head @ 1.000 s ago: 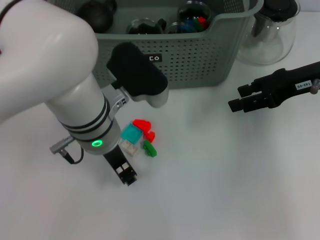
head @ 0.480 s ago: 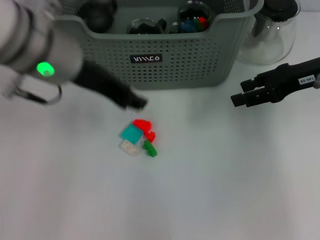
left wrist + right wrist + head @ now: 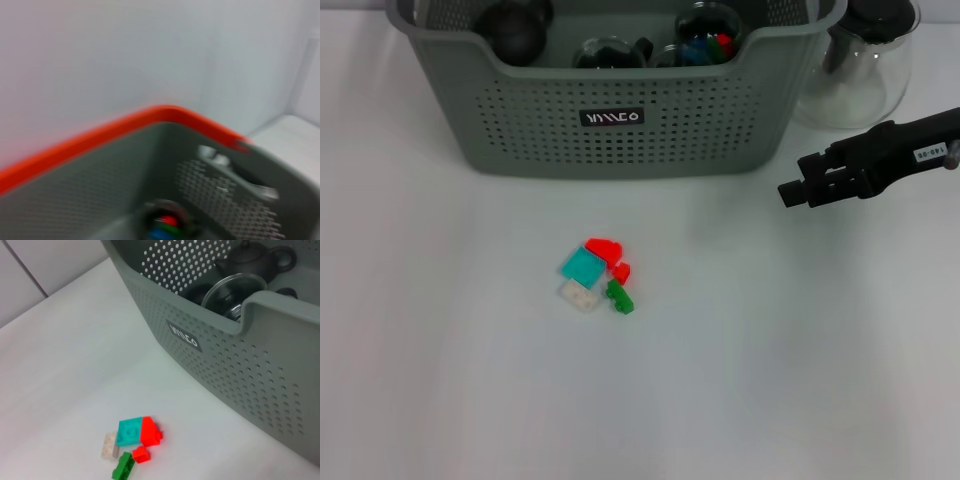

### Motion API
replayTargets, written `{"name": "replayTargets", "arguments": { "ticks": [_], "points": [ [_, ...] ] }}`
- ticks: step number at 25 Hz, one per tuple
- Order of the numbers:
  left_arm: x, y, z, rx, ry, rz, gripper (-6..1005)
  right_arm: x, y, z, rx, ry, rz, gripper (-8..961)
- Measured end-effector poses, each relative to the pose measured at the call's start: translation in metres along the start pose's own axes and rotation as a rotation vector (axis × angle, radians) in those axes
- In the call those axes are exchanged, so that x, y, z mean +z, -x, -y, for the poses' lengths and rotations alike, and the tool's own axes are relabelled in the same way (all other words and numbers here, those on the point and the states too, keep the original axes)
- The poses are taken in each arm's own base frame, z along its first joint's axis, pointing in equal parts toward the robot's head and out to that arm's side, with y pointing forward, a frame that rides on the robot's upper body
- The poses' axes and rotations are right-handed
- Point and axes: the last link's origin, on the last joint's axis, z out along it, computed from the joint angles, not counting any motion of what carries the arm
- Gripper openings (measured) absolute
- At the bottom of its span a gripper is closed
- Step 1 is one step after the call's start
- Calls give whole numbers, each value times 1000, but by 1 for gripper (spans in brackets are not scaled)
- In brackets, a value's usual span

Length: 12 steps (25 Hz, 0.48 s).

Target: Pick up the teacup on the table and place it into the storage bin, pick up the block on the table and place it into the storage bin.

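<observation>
A small heap of blocks [image 3: 597, 274] lies on the white table in front of the storage bin [image 3: 620, 140]: teal, red, green and clear pieces, also seen as the blocks [image 3: 132, 442] in the right wrist view. Inside the bin stand glass teacups [image 3: 605, 50], one teacup [image 3: 705, 30] holding coloured blocks, plus a dark teapot [image 3: 515, 25]. My right gripper [image 3: 794, 180] hovers open and empty at the right, beside the bin's right end. The left gripper is out of the head view; its wrist camera looks down into the storage bin [image 3: 215, 185].
A clear glass jug [image 3: 860, 60] with a dark lid stands right of the bin, just behind my right arm. The bin's perforated wall [image 3: 240, 370] rises close behind the blocks.
My left arm, which hung over the blocks a second ago, has swung up and to the left, out of the head view. The blocks have not moved. The right gripper barely shifted.
</observation>
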Motion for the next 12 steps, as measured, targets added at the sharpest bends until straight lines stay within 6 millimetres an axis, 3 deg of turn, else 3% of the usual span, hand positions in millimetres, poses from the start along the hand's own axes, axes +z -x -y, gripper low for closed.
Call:
{"name": "replayTargets", "arguments": {
  "ticks": [6, 12],
  "points": [
    [46, 0, 52, -129, -99, 104, 432, 0, 2, 0, -3, 2, -1, 655],
    [60, 7, 64, -171, -110, 140, 436, 0, 1, 0, 2, 2, -2, 656]
  ]
}}
